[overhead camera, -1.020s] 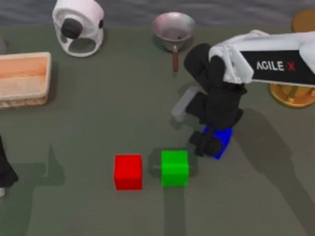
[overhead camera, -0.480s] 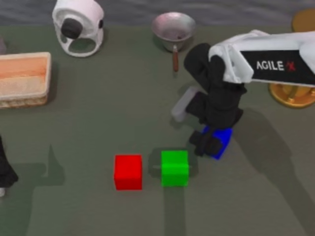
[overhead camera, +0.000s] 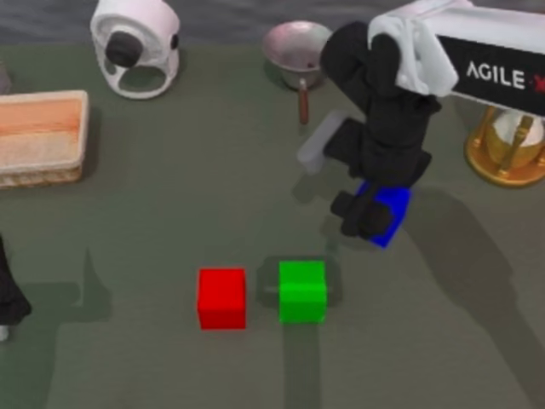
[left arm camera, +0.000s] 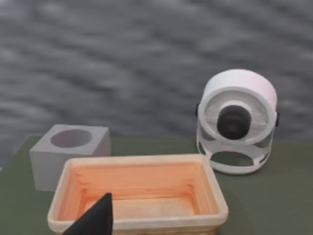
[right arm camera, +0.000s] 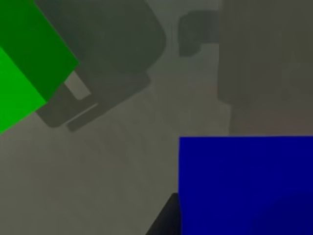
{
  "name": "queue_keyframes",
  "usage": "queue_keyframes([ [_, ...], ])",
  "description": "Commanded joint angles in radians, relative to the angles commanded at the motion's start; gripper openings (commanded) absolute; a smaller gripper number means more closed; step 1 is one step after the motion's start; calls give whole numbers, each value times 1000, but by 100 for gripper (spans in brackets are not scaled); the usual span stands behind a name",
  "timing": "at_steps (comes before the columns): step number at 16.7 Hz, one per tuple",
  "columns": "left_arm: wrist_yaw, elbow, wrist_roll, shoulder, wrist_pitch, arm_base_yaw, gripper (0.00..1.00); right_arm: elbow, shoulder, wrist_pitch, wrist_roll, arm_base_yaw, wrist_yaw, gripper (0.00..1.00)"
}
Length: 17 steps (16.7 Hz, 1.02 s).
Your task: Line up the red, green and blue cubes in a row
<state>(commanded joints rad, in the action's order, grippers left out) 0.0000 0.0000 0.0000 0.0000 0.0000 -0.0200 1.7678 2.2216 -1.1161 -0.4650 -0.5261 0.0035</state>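
Right gripper [overhead camera: 368,213]: we hold it above the counter [overhead camera: 170,213], right of centre, clamped on the blue cube [overhead camera: 387,209], which hangs clear of the surface with its shadow below it.
Blue cube: it sits between our fingers, tilted against the row, up and to the right of the green cube [overhead camera: 302,291] and apart from it. In the right wrist view its flat blue face [right arm camera: 244,186] fills one corner, with a dark fingertip [right arm camera: 166,218] at its edge.
Green cube: it rests on the counter just right of the red cube [overhead camera: 222,297], a narrow gap between them, their near edges level. A corner of it [right arm camera: 24,63] shows in the right wrist view.
Red cube: it lies left of the green one, with bare counter on its left and in front.
Open room: the stretch right of the green cube is bare down to the near edge.
Left gripper [overhead camera: 7,298]: we keep it parked at the left edge of the counter; we cannot tell whether its fingers are apart or together.
Far edge: a white fan [overhead camera: 136,44], a metal pan [overhead camera: 300,49] and an hourglass [overhead camera: 507,141] stand along it, well away from the cubes.
Left edge: an orange tray [overhead camera: 43,136] sits there; the left wrist view shows a grey block [left arm camera: 68,154] beside it.
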Motion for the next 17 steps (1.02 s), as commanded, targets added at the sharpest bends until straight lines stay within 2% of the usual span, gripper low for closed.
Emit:
queue_keyframes([
  [7,0,0,0,0,0,0,100,-26,-19,5,-37,-6,0,0],
  [17,0,0,0,0,0,0,100,-300,-248,52,-447,-103,-1,0],
])
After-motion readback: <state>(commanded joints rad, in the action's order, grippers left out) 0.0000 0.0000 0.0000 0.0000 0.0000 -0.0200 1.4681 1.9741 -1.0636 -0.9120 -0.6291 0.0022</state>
